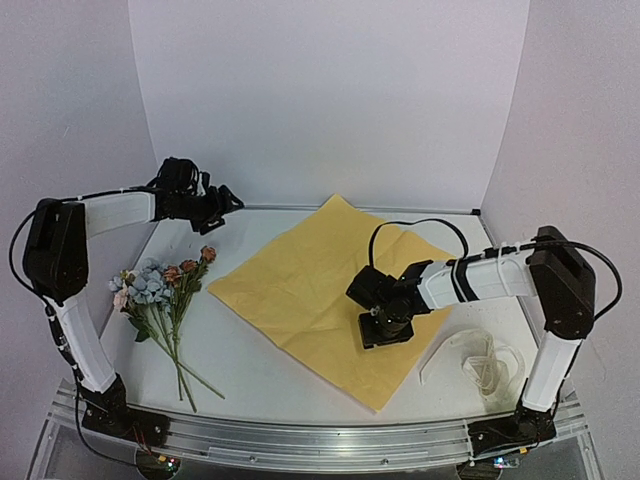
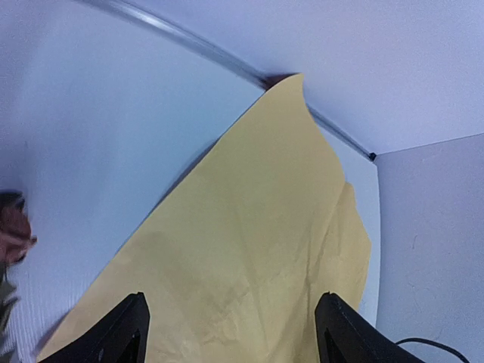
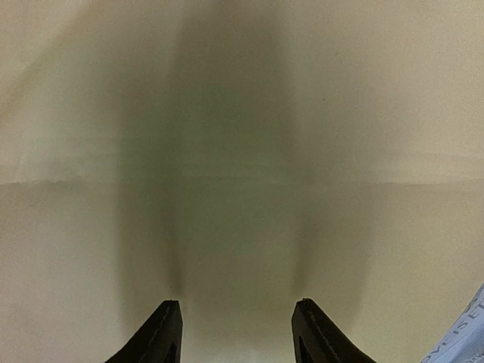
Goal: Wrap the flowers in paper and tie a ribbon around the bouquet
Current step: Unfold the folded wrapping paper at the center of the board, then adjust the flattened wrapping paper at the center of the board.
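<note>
The paper (image 1: 320, 285) lies flat on the table like a diamond, pale yellow side up, one corner at the back wall. The flowers (image 1: 160, 290) lie left of it, blooms toward the back and stems toward the front; one reddish bloom (image 2: 13, 231) shows at the left wrist view's edge. The ribbon (image 1: 482, 365) lies in loose loops at the front right, off the paper. My left gripper (image 1: 222, 212) hangs open above the table's back left, looking across the paper (image 2: 249, 249), nothing between its fingers. My right gripper (image 1: 385, 330) points down over the paper's right part (image 3: 242, 151), open and just above the sheet.
White walls close the table at the back and both sides, with a metal rail (image 1: 300, 440) along the front edge. A black cable (image 1: 415, 228) loops above the right arm. A white strip with lettering (image 3: 465, 340) shows at the right wrist view's lower corner.
</note>
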Motion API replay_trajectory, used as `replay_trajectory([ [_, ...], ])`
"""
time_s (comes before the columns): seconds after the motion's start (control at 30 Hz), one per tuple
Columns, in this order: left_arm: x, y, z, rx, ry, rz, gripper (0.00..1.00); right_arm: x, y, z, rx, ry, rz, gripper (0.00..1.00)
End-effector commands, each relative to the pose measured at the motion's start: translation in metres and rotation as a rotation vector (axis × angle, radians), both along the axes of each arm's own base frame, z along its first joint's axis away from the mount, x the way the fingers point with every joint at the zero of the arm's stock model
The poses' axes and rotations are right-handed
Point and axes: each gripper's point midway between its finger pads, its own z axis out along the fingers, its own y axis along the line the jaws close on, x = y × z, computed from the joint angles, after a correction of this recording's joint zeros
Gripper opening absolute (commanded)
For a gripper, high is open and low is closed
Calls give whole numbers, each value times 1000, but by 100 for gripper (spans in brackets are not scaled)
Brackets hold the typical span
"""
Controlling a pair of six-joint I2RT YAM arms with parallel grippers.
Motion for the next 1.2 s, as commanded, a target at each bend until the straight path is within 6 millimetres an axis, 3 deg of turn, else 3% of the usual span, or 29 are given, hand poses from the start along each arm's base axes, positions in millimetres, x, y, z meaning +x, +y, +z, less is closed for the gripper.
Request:
replay_trajectory([
  [0.0,-55,-1,-19,-36,137,104,79,-4,8,5,42,-11,-44,54],
  [0.2,-128,-16,-45,-122,244,191,79,-6,9,17,71,-18,-41,57],
  [0.4,-164,-15,-66,-173,288,278,80,-6,10,37,92,-37,-10,64],
  [0.67,-181,-22,-92,-258,334,311,80,-3,8,56,98,-75,13,71],
  [0.9,-182,-29,-104,-329,327,298,79,-1,2,65,95,-104,21,80],
  [1.17,-184,-42,-120,-413,348,271,63,4,-8,68,85,-117,6,82],
])
